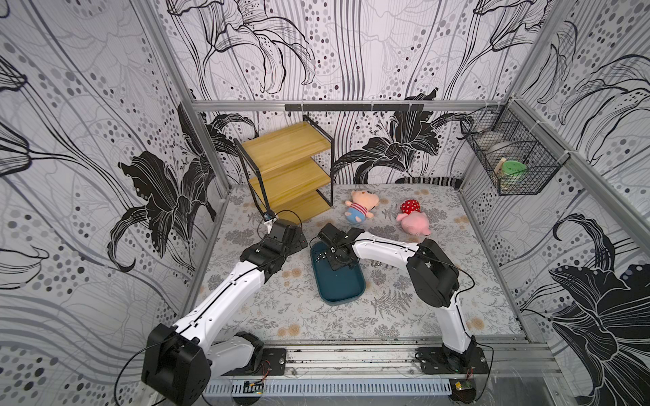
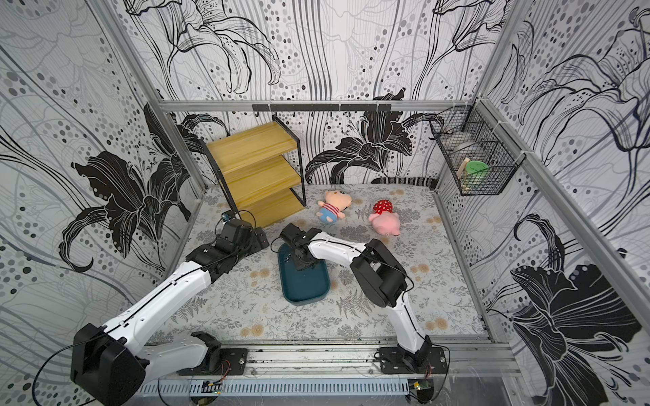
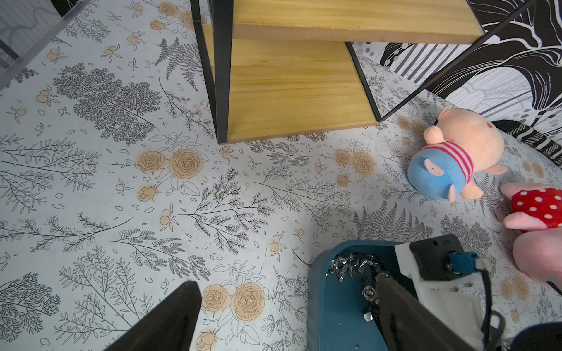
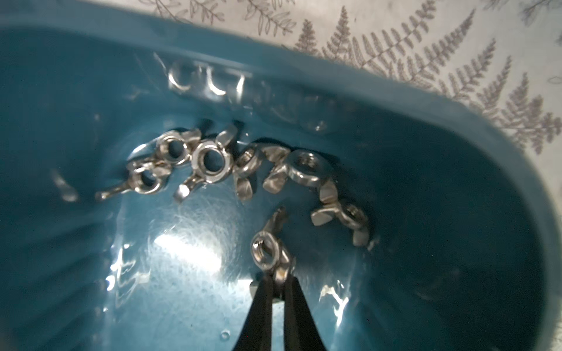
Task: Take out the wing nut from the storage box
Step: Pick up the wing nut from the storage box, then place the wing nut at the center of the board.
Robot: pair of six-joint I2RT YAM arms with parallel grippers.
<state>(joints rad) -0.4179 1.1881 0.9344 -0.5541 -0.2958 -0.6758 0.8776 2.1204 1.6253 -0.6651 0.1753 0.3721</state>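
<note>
In storage box (image 2: 306, 287), right jaws

The storage box (image 1: 339, 284), a shallow dark teal-blue tray with rounded corners and a raised rim, lay flat near the middle of the tabletop (image 1: 316, 316) in both top views (image 2: 304, 284), its long side running away from the robot's base. At its far end a cluster of shiny metal wing nuts (image 4: 209, 161) lay in a loose curve near the wall. One wing nut (image 4: 267, 250) sat apart from them, pinched by a wing between the closed tips of the right gripper (image 4: 278, 282), its threaded hole in plain sight.
</note>
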